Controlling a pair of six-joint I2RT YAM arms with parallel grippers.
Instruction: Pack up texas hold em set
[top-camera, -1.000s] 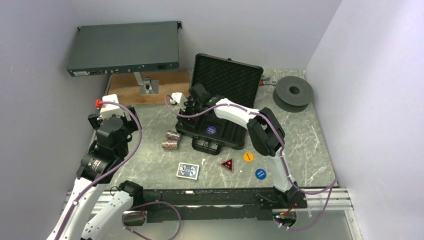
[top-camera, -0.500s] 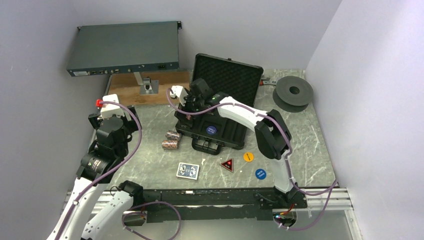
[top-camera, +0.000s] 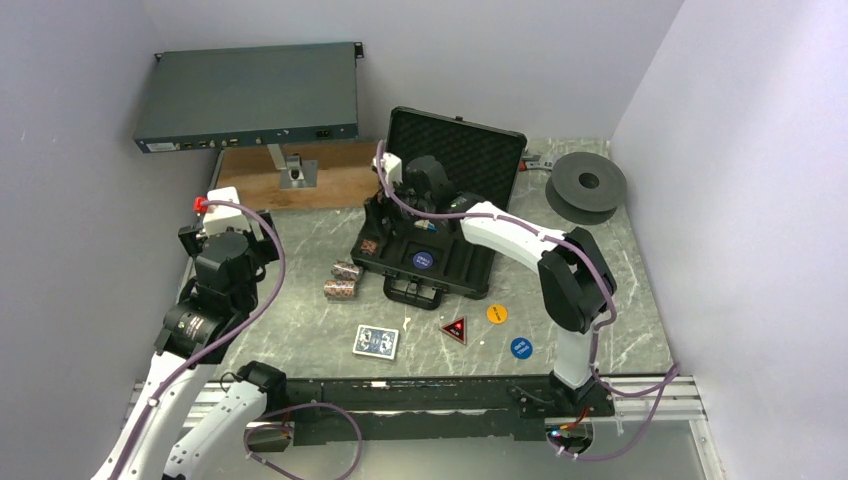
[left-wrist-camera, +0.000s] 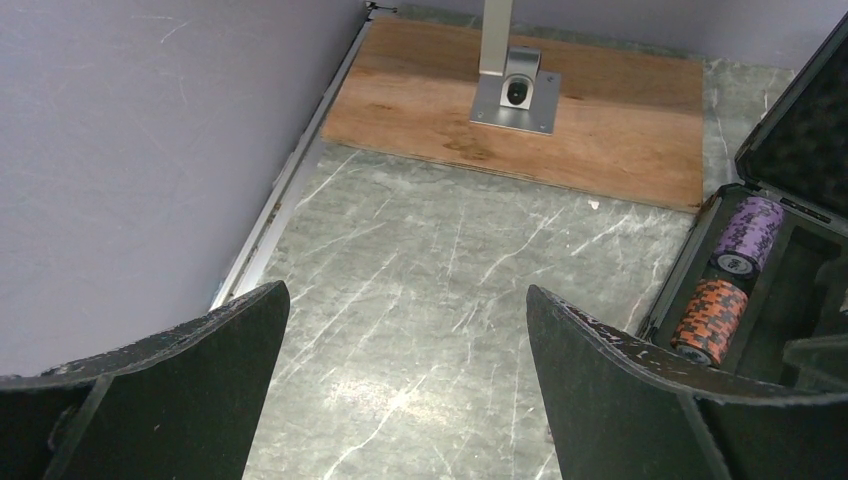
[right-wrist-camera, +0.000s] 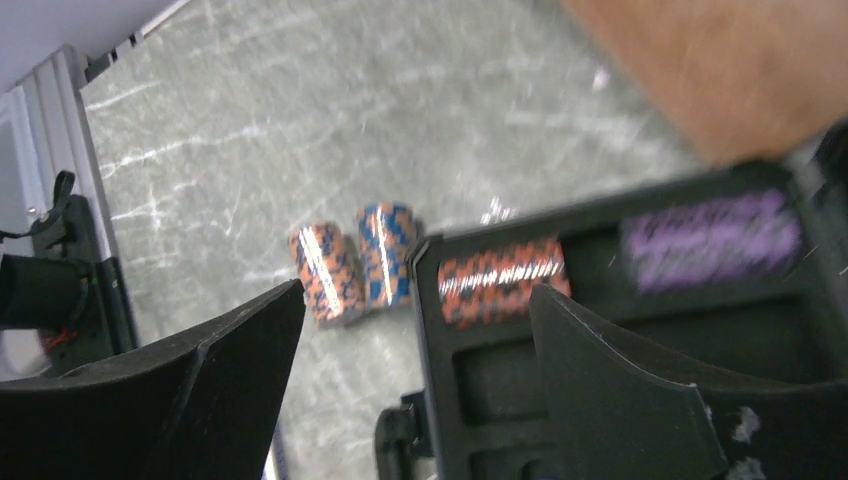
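Case (top-camera: 470, 275) open mid-table, two rolls (left-wrist-camera: 708, 320) slotted, two loose rolls (top-camera: 345, 271) just left of it; left gripper (left-wrist-camera: 405, 292), right gripper (right-wrist-camera: 415, 290) spread, empty (right over case), so go back down to the slotted rolls.

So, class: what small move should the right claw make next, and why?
Probably move the right claw down and left onto the chip rolls inside the case. The claw is open and empty, and two rolls lie outside on the table.
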